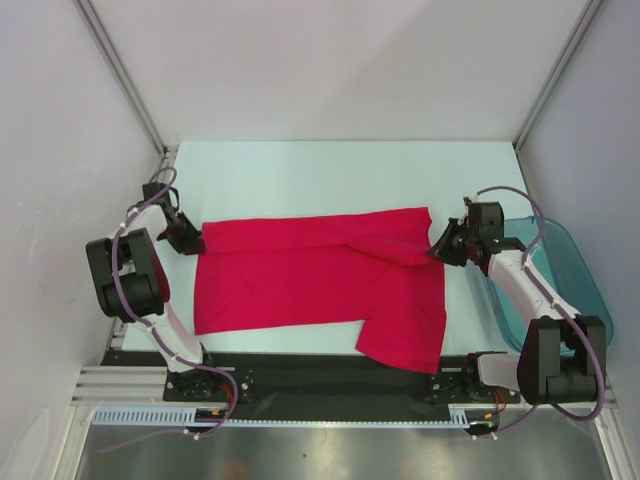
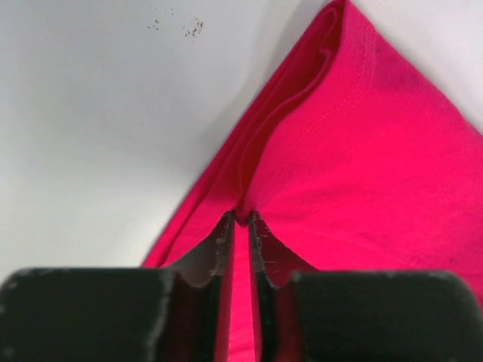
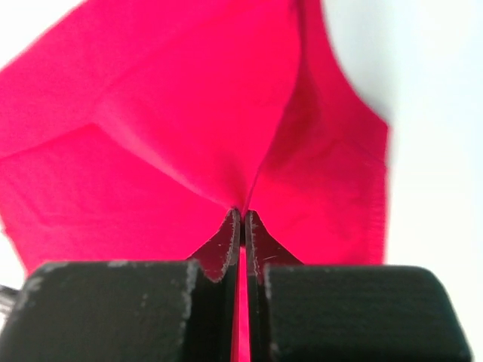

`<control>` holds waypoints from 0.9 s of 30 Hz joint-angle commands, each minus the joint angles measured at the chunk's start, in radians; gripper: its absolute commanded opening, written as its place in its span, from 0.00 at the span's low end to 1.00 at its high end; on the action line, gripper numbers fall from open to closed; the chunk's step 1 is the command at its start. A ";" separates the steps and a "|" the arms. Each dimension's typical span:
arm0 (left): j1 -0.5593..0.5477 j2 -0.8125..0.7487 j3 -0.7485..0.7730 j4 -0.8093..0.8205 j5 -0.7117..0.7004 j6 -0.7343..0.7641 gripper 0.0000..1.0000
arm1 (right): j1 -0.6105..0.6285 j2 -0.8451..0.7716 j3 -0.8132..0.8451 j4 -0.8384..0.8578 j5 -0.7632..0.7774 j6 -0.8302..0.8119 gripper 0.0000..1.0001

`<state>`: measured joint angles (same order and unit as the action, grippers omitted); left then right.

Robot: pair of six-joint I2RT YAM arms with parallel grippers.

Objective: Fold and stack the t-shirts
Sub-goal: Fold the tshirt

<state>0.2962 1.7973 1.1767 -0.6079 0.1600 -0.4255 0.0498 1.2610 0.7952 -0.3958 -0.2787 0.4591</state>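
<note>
right gripper (image 3: 242,215) pinching red t-shirt (image 3: 173,128) (partly folded)

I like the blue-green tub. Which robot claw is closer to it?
The right gripper, holding the red shirt beside the tub; the left gripper is at the opposite end.

No writing, label, brand, number or sign could be read in any of the three views.
</note>
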 commanded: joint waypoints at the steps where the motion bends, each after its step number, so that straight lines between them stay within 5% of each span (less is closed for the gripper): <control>1: 0.014 -0.082 -0.008 0.008 0.002 0.002 0.20 | -0.016 -0.006 0.039 -0.061 0.073 -0.095 0.03; 4: 0.024 -0.140 -0.015 -0.004 0.002 -0.019 0.26 | -0.024 -0.017 0.058 -0.128 0.056 -0.122 0.16; 9: 0.027 -0.260 -0.026 0.002 0.018 -0.050 0.36 | -0.037 -0.052 0.071 -0.144 0.056 -0.157 0.50; 14: -0.040 -0.383 -0.107 0.083 0.162 -0.082 0.42 | -0.005 0.026 0.105 -0.022 -0.039 -0.091 0.49; 18: -0.222 -0.438 -0.199 0.229 0.315 -0.104 0.42 | 0.198 0.060 0.121 0.084 0.044 -0.047 0.51; 24: -0.533 -0.449 -0.284 0.356 0.276 -0.153 0.39 | 0.367 0.173 0.122 0.167 0.098 0.009 0.53; 27: -0.586 -0.443 -0.319 0.427 0.283 -0.186 0.38 | 0.449 0.227 0.113 0.201 0.160 0.021 0.49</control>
<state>-0.2657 1.3708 0.8799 -0.3084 0.4244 -0.5587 0.4419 1.4494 0.8841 -0.2684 -0.1951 0.4461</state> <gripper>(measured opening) 0.383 0.499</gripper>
